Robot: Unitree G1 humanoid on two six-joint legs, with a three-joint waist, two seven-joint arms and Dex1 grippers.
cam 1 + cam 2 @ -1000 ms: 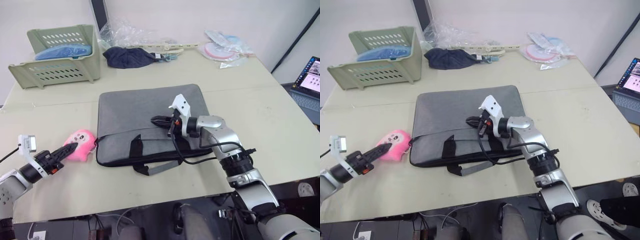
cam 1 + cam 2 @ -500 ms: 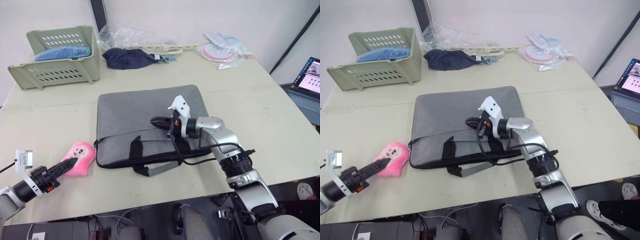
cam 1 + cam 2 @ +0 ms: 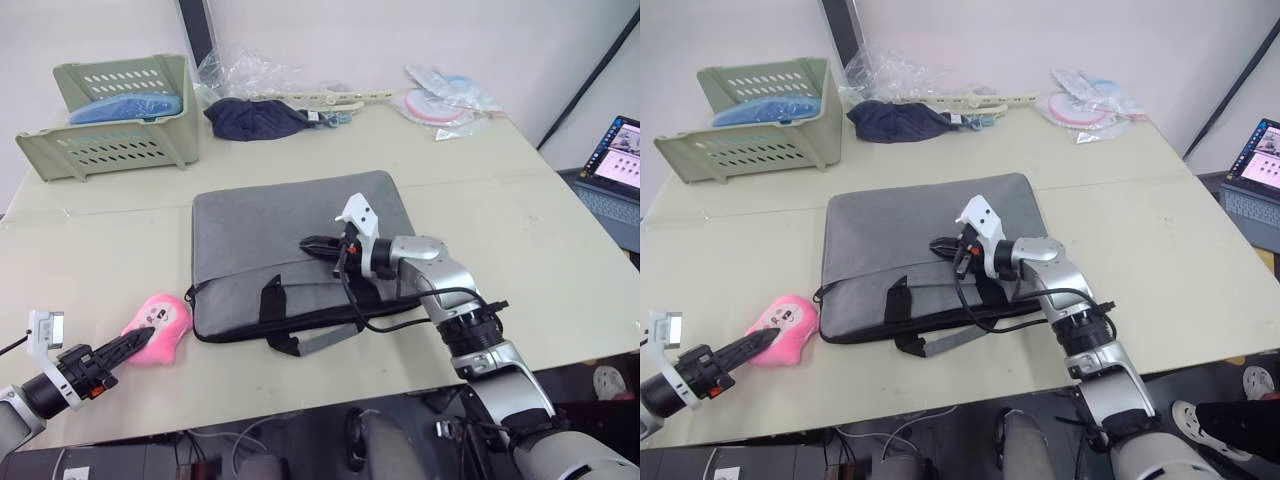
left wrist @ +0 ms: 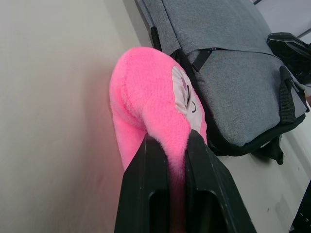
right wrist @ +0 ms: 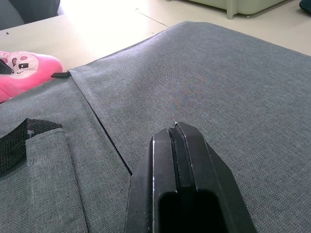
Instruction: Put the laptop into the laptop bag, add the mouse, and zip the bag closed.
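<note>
Pulled back toward bench edge: left hand [image 3: 128, 346] pinching pink toy [image 3: 160, 326], left of bag [image 3: 290, 250]; right hand [image 3: 318, 243] closed, empty, resting on bag.

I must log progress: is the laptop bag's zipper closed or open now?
Cannot tell fully. The laptop bag lies flat on the table and its zipper line looks shut near the right tool, but the far end is hidden.

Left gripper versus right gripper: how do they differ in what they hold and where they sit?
The left gripper is pinched on the pink plush toy beside the laptop bag; the right gripper is shut on nothing. The left sits near the table's front edge, the right over the bag's top. Both have black fingers.
</note>
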